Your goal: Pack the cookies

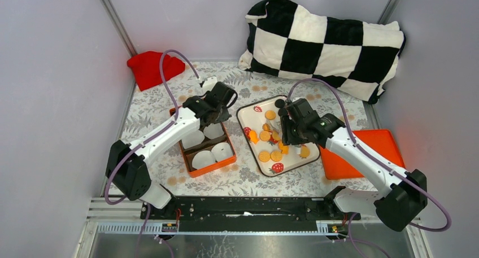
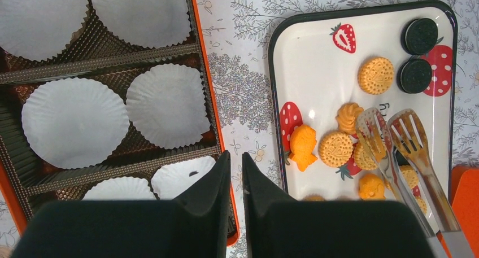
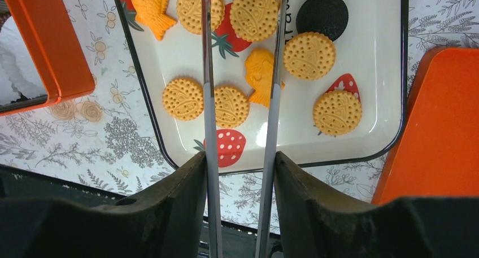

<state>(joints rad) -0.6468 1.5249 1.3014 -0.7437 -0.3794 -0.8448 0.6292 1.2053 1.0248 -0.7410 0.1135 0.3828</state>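
Cookies lie on a white strawberry-print tray point(image 1: 244, 114): round golden ones point(image 2: 375, 75), black ones point(image 2: 421, 36), a fish-shaped orange piece point(image 2: 302, 147). My right gripper point(image 3: 240, 159) hangs over the tray's near end point(image 3: 373, 60), part open around metal tongs point(image 3: 272, 117). The tong arms stand apart, their slotted tips point(image 2: 375, 131) spread over golden cookies point(image 3: 309, 56); I cannot tell if one is pinched. My left gripper point(image 2: 236, 156) hovers over the right wall of the orange box point(image 2: 199, 60), open by only a narrow slit and empty. The box holds white paper cups point(image 2: 73, 119).
An orange lid point(image 1: 361, 151) lies right of the tray. A checkered pillow point(image 1: 327, 43) and a red cloth point(image 1: 152, 69) sit at the back. Grey walls close in both sides. The box point(image 1: 217, 166) stands just left of the tray on the flowered mat.
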